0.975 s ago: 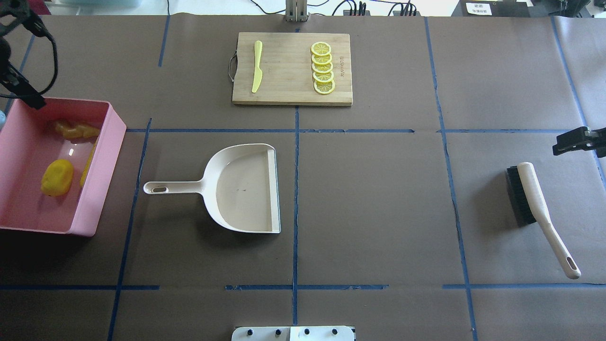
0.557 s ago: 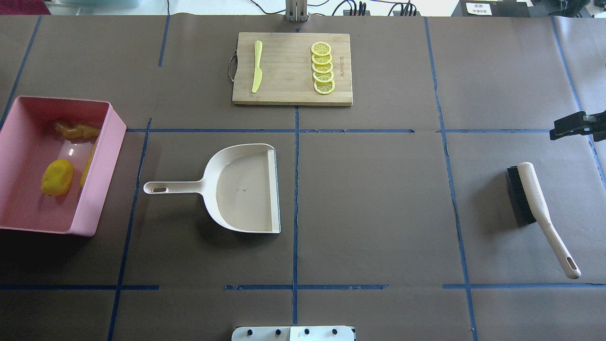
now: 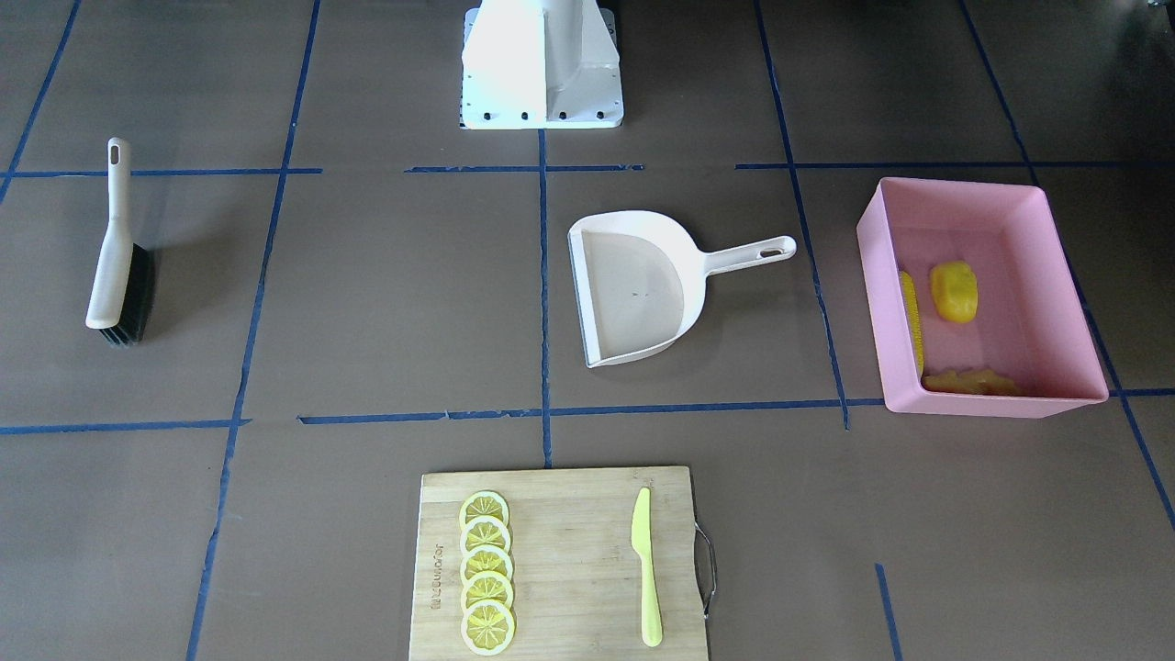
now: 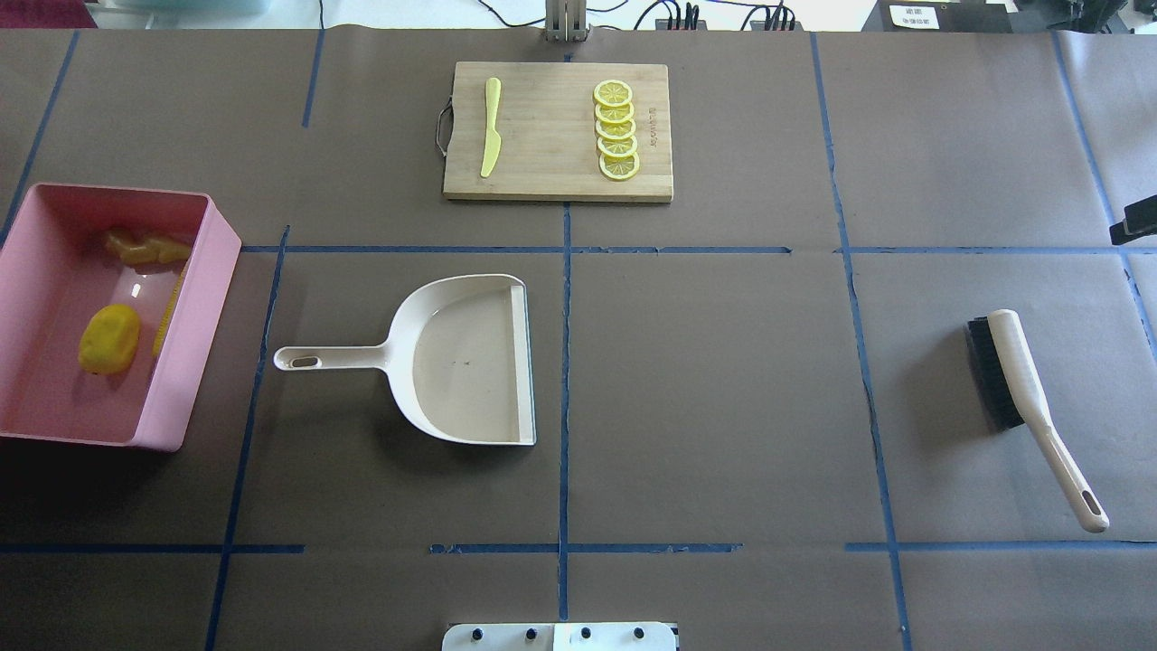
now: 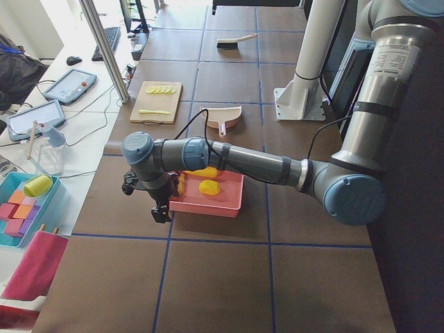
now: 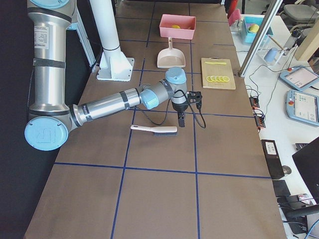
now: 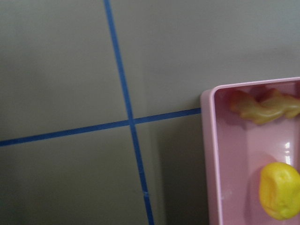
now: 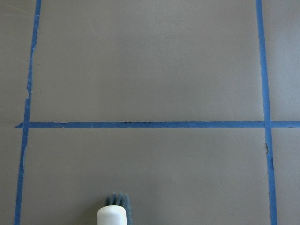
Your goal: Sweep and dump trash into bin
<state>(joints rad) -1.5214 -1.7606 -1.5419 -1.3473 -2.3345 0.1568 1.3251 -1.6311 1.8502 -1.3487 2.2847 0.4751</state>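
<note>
The pink bin [image 4: 201, 307] stands at the table's left end. Inside it lie the trash pieces: a rounded yellow lump [image 4: 109, 338], a corn cob [image 4: 168, 312] along the wall and a ginger root [image 4: 145, 249]. My left gripper [image 5: 161, 211] hangs just outside the bin's [image 5: 208, 205] outer end, beyond the overhead view. It is open. Only a dark tip of my right gripper [image 4: 1137, 226] shows at the overhead view's right edge. It hovers above the table beyond the brush [image 6: 154, 130], with its jaws open.
A beige dustpan [image 4: 465, 362] lies empty left of centre, handle toward the bin. A brush [image 4: 1017, 371] lies at the right. At the far side, a wooden cutting board [image 4: 556, 176] carries lemon slices [image 4: 616, 129] and a yellow-green knife [image 4: 491, 127].
The left gripper has drawn away from the bin's far corner and out of the overhead view. The right gripper has slid further right, almost off that view's edge.
</note>
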